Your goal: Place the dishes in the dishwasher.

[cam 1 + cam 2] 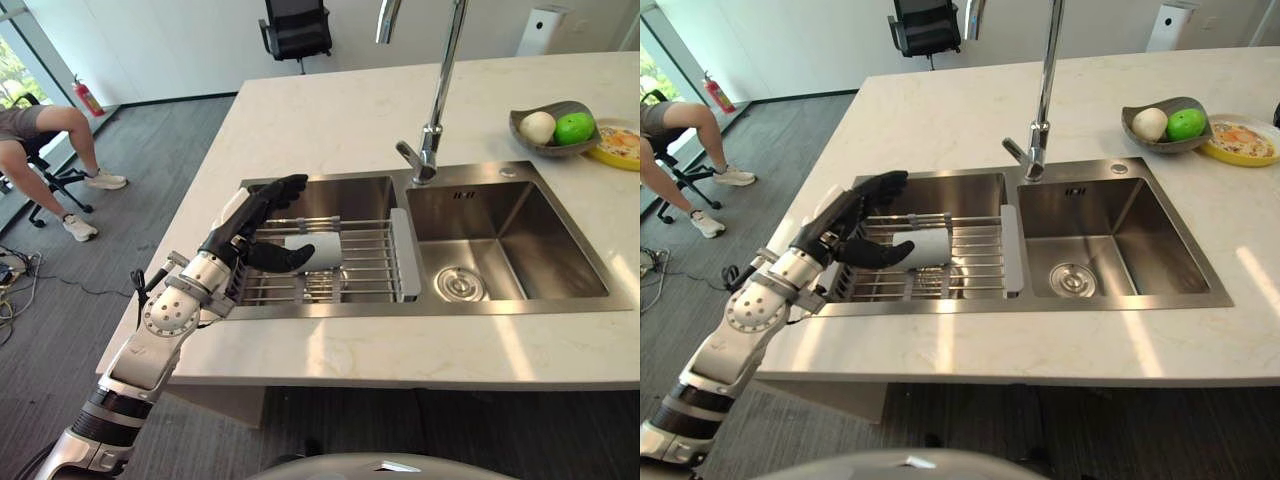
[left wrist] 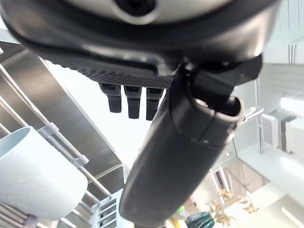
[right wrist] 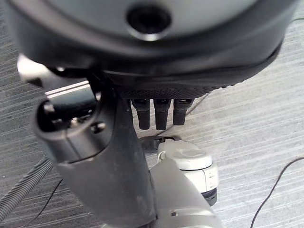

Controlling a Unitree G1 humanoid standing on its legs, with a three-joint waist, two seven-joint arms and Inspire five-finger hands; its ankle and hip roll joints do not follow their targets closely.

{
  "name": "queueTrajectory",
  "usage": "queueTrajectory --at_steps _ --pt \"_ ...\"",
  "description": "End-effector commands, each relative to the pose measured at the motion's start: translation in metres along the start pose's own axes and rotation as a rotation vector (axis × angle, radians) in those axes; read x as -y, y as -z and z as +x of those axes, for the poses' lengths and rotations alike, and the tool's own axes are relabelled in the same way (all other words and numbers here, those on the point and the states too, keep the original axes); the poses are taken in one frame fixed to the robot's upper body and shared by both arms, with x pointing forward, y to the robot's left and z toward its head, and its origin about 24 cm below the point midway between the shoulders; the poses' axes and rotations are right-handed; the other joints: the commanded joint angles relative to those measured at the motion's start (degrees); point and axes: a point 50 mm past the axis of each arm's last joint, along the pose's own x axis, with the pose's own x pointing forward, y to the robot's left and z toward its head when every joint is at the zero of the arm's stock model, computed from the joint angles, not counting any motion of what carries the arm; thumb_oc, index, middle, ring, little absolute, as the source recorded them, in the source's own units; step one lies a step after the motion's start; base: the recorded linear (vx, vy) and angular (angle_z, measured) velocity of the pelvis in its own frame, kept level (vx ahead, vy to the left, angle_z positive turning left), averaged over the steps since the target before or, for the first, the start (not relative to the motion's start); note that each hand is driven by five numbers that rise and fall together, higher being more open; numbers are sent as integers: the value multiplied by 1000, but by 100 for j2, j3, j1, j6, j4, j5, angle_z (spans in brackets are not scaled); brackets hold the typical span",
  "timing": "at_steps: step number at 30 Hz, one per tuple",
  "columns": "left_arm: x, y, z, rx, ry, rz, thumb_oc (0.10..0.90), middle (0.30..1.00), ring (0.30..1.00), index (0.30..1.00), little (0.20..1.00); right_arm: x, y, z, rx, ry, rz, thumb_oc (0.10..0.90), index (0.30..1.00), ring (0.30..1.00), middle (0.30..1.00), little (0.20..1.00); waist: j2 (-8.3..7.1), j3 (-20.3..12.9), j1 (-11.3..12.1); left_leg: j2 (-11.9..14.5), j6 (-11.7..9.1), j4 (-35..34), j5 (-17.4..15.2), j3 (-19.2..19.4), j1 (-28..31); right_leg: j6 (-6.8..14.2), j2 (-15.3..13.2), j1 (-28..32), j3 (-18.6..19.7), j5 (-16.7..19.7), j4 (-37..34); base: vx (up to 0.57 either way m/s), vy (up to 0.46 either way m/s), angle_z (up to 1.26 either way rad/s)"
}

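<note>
A white cup [image 1: 322, 250] lies on its side on the wire rack [image 1: 370, 262] across the left sink basin. My left hand [image 1: 250, 215] hovers over the rack's left end, open. Its fingers stretch above the cup's left side and its thumb reaches along the cup's near side. The left wrist view has the cup [image 2: 33, 175] on the rack bars, a gap apart from the thumb [image 2: 180, 156]. My right hand [image 3: 109, 156] hangs low over grey floor, fingers straight and holding nothing.
A tall faucet [image 1: 440, 90] stands behind the sink divider, and the right basin [image 1: 500, 240] holds only its drain. A grey bowl [image 1: 553, 128] with fruit and a yellow plate [image 1: 618, 145] sit at the counter's far right. A person [image 1: 40, 150] sits at far left.
</note>
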Motion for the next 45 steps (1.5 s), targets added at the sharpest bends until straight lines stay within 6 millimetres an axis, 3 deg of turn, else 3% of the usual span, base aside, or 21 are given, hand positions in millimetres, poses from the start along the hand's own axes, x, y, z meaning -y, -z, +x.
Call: queueTrajectory --at_steps 1,3,8,20,34,42,45 --pt "-25 -57 24 274 -49 202 800 900 900 900 900 -35 -11 5 27 -106 4 800 900 900 900 900 -207 269 -64 -232 99 57 -317 41 59 97 -13 184 -80 -140 103 0 0 0" --pt "-23 -60 29 270 -28 336 800 900 900 900 900 -33 -12 4 34 -99 -2 800 900 900 900 900 -212 264 -99 -218 94 57 -343 61 86 103 -4 175 -63 -142 103 16 -5 1" --pt "-17 -60 37 257 28 460 800 900 900 900 900 -28 -9 4 28 -85 1 800 900 900 900 900 -211 271 -158 -204 90 57 -356 94 87 110 9 140 -14 -129 103 0 0 0" --pt "-19 -39 49 154 50 815 800 900 900 900 900 -24 -2 4 19 -58 22 800 900 900 900 900 -223 285 -289 -150 68 57 -429 219 133 126 58 48 125 -136 103 13 -6 -4" --pt "-22 -5 56 -16 13 875 800 900 900 900 900 -26 -17 4 58 -53 -4 800 900 900 900 900 -255 269 -334 -116 68 57 -486 238 204 94 98 52 198 -183 103 9 -3 -2" --pt "-8 14 62 -123 120 812 800 900 900 900 900 -21 -17 3 50 -51 -15 800 900 900 900 900 -235 296 -374 -115 83 57 -507 272 223 88 117 33 248 -182 103 2 0 -1" --pt "0 35 64 -230 189 787 800 900 900 900 900 -18 -18 3 40 -46 -32 800 900 900 900 900 -224 317 -405 -112 84 57 -515 293 225 85 126 20 270 -178 103 0 0 0"
